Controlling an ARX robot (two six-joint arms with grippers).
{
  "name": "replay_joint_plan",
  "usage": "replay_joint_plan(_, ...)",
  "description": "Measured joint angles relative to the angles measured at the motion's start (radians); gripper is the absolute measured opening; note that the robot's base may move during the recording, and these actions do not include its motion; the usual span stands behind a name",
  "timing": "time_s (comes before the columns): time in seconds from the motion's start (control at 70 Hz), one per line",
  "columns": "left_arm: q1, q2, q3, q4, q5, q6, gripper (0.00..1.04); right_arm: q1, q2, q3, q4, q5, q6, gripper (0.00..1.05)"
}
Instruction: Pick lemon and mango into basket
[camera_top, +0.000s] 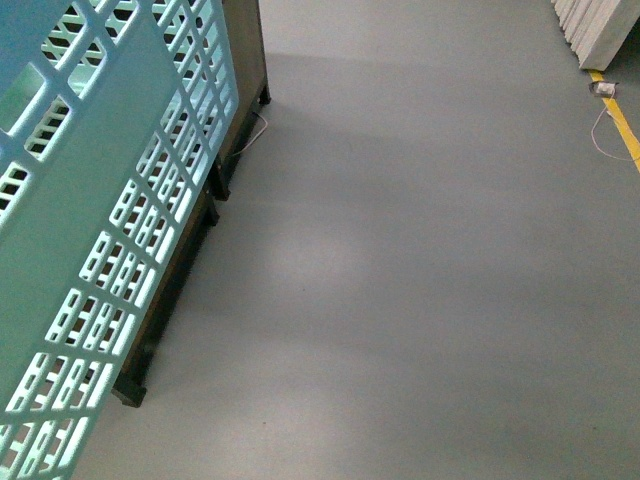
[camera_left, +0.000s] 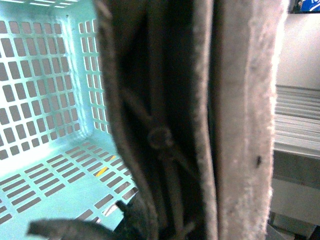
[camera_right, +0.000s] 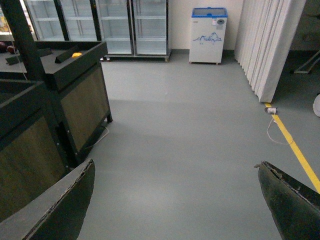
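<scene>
Basket (camera_top: 90, 200) filled the left of the front frame, tilted, off the grey floor (camera_top: 430, 260). In the left wrist view its slotted bottom (camera_left: 50, 175) was bare where visible: no fruit in it yet. Left claw (camera_left: 150, 227) looked clamped on the basket's handle (camera_left: 165, 125), which was jammed right against the lens; that's my read, since the pads were hard to make out. Right claw (camera_right: 175, 207) was wide apart, with dark fingers (camera_right: 65, 205) at either side and nothing between.

Couldn't make out the lemon or the mango as such. One small yellow fruit (camera_right: 76, 54) sat on top of the dark display stand (camera_right: 80, 95), far off and too small to call.

Looked like the approach phase. My take:
- Close in on the stand and confirm which fruit it is before committing.
- Level the basket, mouth up, close by the stand.
- Keep the right claw wide and grip across the fruit's short axis.
</scene>
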Motion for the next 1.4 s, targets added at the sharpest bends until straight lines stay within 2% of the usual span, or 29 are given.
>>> replay_joint_plan(0.543, -0.003, -0.001, 0.001, 0.0, 0.024, -0.012, 0.14, 0.0, 0.0, 0.0, 0.0, 0.005, 0.0, 0.96)
replay_joint_plan(0.729, 0.0, -0.001, 0.001, 0.0, -0.005, -0.003, 0.14, 0.0, 0.0, 0.0, 0.0, 0.003, 0.0, 0.96)
replay_joint_plan(1.4, 0.0, 0.0, 0.001, 0.0, 0.0, -0.003, 0.14, 0.0, 0.001, 0.0, 0.001, 0.002, 0.0, 0.96)
